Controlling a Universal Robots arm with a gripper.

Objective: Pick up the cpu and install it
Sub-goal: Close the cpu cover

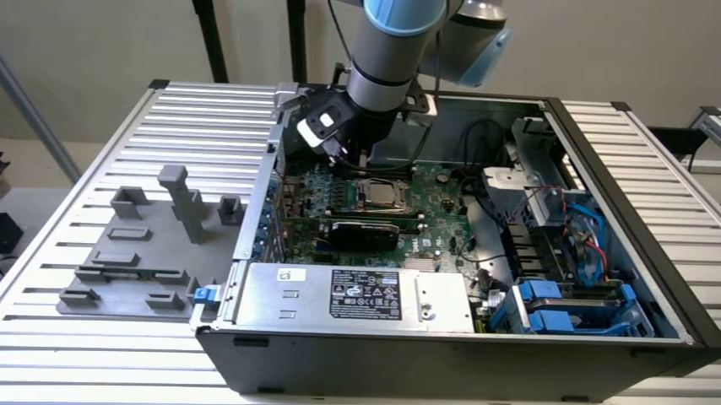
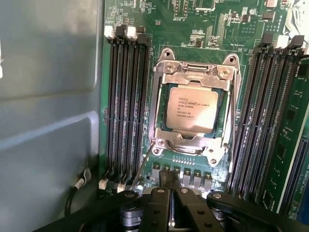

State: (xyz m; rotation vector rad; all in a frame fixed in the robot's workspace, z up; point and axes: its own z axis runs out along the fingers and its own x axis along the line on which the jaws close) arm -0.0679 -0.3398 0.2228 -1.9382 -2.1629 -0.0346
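The cpu (image 2: 191, 110), a flat square chip with a silvery top and printed text, lies in the motherboard socket inside its metal retention frame (image 2: 193, 71). In the exterior view the cpu (image 1: 377, 196) sits mid-board in the open computer case. My gripper (image 1: 360, 166) hangs just above the board beside the socket, on the side toward the case's rear wall. Its two black fingers (image 2: 160, 193) are pressed together and shut, with nothing between them. The gripper (image 2: 169, 180) stands clear of the chip. A thin socket lever wire (image 2: 141, 167) runs along one side of the frame.
Black memory slots (image 2: 124, 106) flank the socket on both sides. A power supply (image 1: 355, 294) fills the case's near side, with cables and blue drive bays (image 1: 563, 308) at the exterior view's right. Grey fixture blocks (image 1: 147, 245) stand on the slatted table at the exterior view's left.
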